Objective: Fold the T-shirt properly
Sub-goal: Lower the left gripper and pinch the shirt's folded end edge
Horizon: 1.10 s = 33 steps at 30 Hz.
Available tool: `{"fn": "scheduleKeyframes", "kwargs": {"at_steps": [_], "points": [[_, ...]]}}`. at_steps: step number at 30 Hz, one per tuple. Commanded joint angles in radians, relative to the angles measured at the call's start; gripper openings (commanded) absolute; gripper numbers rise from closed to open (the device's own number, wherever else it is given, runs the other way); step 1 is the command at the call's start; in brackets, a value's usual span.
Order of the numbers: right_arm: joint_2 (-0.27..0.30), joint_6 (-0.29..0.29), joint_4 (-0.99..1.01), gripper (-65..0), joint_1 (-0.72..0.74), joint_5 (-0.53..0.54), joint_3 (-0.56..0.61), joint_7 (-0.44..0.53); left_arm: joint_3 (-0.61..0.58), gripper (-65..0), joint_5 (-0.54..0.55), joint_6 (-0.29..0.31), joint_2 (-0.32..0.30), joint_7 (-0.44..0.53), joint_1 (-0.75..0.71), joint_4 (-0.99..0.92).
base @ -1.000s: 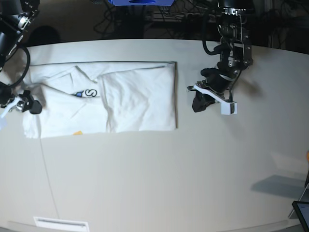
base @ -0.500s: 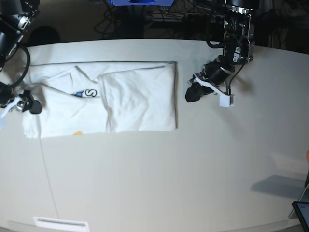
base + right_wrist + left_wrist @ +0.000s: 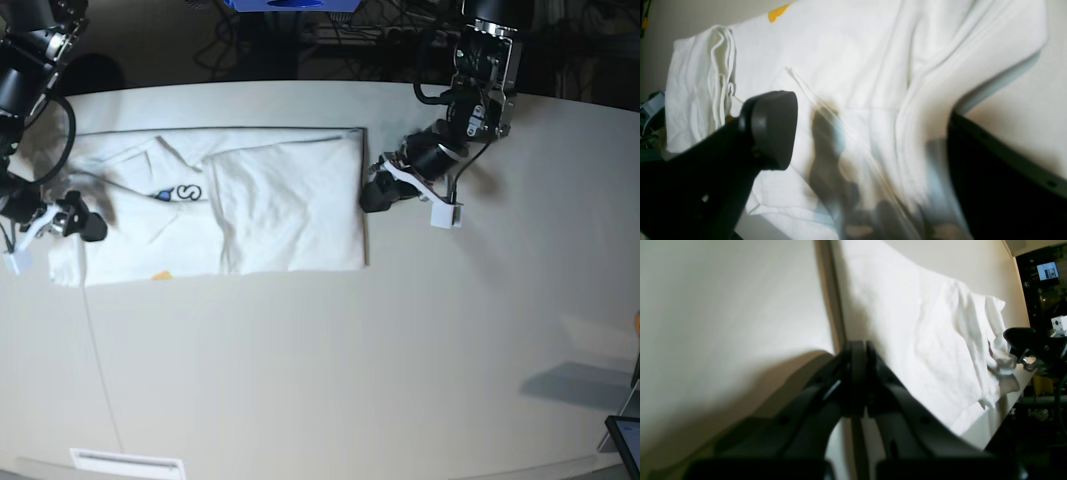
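Note:
The T-shirt [image 3: 280, 200] lies flat on the table as a long white rectangle, plain side up, with a bit of blue print [image 3: 165, 194] and an orange spot [image 3: 160, 275] showing. My left gripper [image 3: 377, 196] is shut and empty, well above the table just off the shirt's right edge; in the left wrist view its fingers [image 3: 858, 373] meet beside the T-shirt [image 3: 923, 340]. My right gripper [image 3: 78, 222] stands open over the shirt's left end. In the right wrist view the right gripper [image 3: 873, 150] spans wrinkled cloth of the T-shirt [image 3: 857, 50] with nothing pinched.
The pale table [image 3: 350, 360] stretches wide in front of the shirt. A white label [image 3: 125, 463] sits at the front left edge and a small screen [image 3: 625, 440] at the front right corner. Dark clutter and cables lie behind the table's far edge.
My left gripper has swung left toward the shirt's right edge, still shut. My right gripper has shifted a little right onto the shirt's left end, still open.

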State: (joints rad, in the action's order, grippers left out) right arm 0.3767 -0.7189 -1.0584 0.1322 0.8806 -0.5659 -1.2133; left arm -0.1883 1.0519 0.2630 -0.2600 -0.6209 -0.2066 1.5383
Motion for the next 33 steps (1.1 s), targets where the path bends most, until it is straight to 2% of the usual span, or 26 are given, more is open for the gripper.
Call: {"fn": "scheduleKeyframes", "kwargs": {"at_steps": [1,15,17,22,33], "points": [[-0.011,0.021,0.019,-13.6,-0.022,-0.122,0.014,-0.112,0.010,-65.0,0.014,0.009,-0.011,0.012,0.008,0.015],[-0.006,0.021,0.011,-13.9,-0.096,-0.123,0.016,-0.107,0.008,-65.0,0.015,0.009,-0.009,0.012,0.026,-0.011],[-0.006,0.021,0.011,-17.0,-0.107,-0.123,0.016,-0.107,0.010,-65.0,0.015,0.009,-0.008,0.012,0.029,-0.011],[-0.006,0.021,0.011,-30.0,-0.113,-0.125,0.017,-0.107,0.008,-65.0,0.015,0.009,-0.008,0.012,0.040,-0.011],[-0.006,0.021,0.011,-31.2,-0.119,-0.127,0.019,-0.109,0.008,-65.0,0.015,0.009,-0.008,0.012,0.042,-0.011]]}}
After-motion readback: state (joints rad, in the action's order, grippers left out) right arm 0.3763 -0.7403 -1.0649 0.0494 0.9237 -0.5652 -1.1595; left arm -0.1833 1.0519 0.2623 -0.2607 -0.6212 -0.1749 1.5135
